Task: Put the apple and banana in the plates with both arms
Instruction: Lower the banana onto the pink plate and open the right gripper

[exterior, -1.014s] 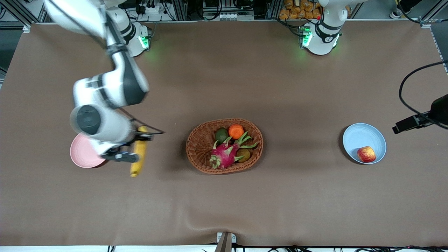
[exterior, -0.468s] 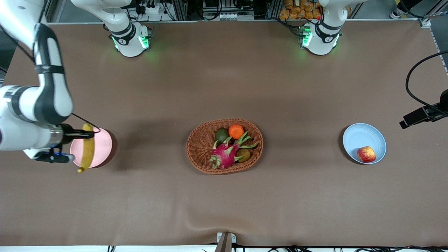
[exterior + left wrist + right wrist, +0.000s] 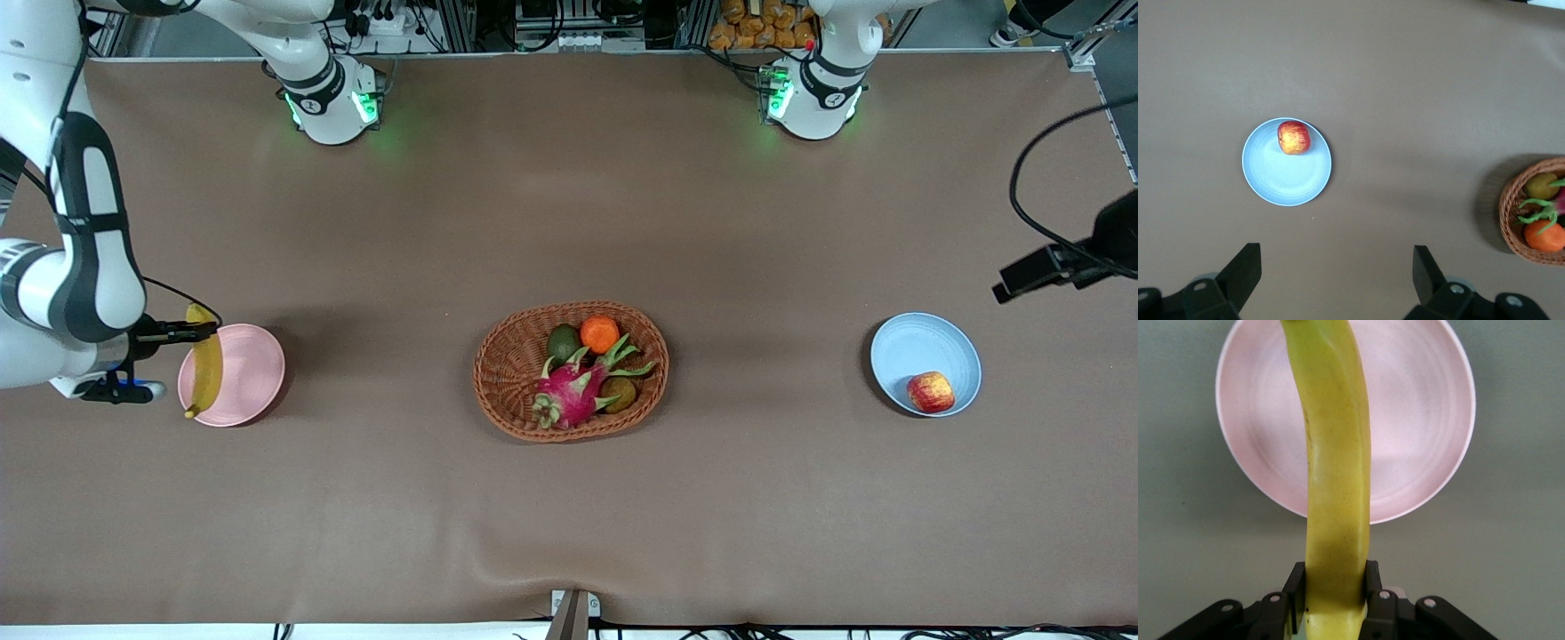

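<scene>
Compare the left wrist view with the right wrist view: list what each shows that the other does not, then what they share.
Only the left wrist view: the apple lying in the blue plate, the wicker basket of fruit, and the left tool open, up over bare table.

Only the right wrist view: the right tool shut on the banana, held over the pink plate.

Shared: only the brown table cover.
</scene>
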Robot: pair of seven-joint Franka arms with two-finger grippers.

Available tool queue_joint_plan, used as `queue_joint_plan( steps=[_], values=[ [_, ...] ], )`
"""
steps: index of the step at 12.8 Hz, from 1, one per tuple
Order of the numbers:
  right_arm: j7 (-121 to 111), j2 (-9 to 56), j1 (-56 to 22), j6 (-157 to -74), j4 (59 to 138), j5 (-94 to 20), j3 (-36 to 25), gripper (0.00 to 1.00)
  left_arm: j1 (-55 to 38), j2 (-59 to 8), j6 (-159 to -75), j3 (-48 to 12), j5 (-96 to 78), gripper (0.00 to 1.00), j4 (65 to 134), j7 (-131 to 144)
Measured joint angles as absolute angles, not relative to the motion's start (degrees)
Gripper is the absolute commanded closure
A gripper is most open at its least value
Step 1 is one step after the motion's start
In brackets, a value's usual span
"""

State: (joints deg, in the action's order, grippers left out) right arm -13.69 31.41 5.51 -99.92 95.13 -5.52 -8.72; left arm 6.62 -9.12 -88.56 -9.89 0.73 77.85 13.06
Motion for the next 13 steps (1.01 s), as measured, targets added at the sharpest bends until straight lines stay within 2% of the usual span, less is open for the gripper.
queue_joint_plan(
  steps=[1, 4, 7, 10, 13],
  values=[
    [-13.69, 32.24, 5.5, -100.66, 95.14, -5.52, -8.56, 0.0, 3.89, -7.76, -88.43, -7.37, 0.73, 0.0, 78.94, 13.06],
    [-13.68, 32.88, 5.48, -102.15, 94.75, -5.53, -8.33, 0.0, -1.89, -4.24, -88.28, -0.93, 0.73, 0.0, 82.61, 13.06],
    [-13.67, 31.55, 5.26, -102.12, 91.87, -5.53, -7.99, 0.0, -2.16, -2.27, -88.28, -0.59, 0.73, 0.0, 84.5, 13.06],
    [-13.82, 25.66, 4.61, -102.29, 89.91, -5.16, -7.64, 0.0, -2.16, -1.89, -88.28, -0.46, 0.73, 0.0, 84.74, 13.06],
    [-12.71, 16.08, -0.43, -101.8, 89.57, -2.79, -7.29, 0.0, -2.14, -1.63, -87.89, -0.28, 0.73, 0.0, 84.8, 13.06]
  ],
)
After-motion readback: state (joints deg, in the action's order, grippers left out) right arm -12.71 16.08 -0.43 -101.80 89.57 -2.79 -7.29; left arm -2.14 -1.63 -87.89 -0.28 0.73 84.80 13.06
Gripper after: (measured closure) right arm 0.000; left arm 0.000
